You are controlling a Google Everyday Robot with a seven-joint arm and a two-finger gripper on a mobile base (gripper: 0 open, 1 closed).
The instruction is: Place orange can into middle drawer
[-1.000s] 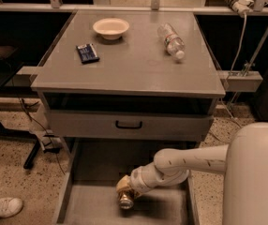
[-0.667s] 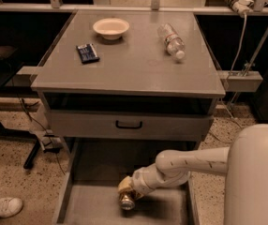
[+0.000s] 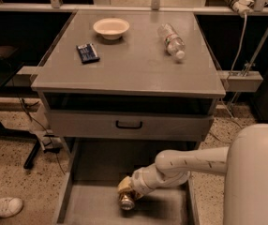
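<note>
The middle drawer (image 3: 88, 207) is pulled out at the bottom of the cabinet, a wide grey tray with a flat floor. My gripper (image 3: 125, 192) reaches into it from the right and hangs low over the floor. It is opening at the orange can (image 3: 126, 201), which is tilted with a shiny silver end facing the camera. The can is inside the drawer, at or just above the floor, near its middle. The fingers hide most of the can's body.
Above the tray is a closed grey drawer front with a black handle (image 3: 128, 124). On the cabinet top (image 3: 134, 64) lie a white bowl (image 3: 111, 27), a clear plastic bottle (image 3: 171, 40) and a dark blue packet (image 3: 87, 52). A white shoe (image 3: 0, 207) is at the lower left.
</note>
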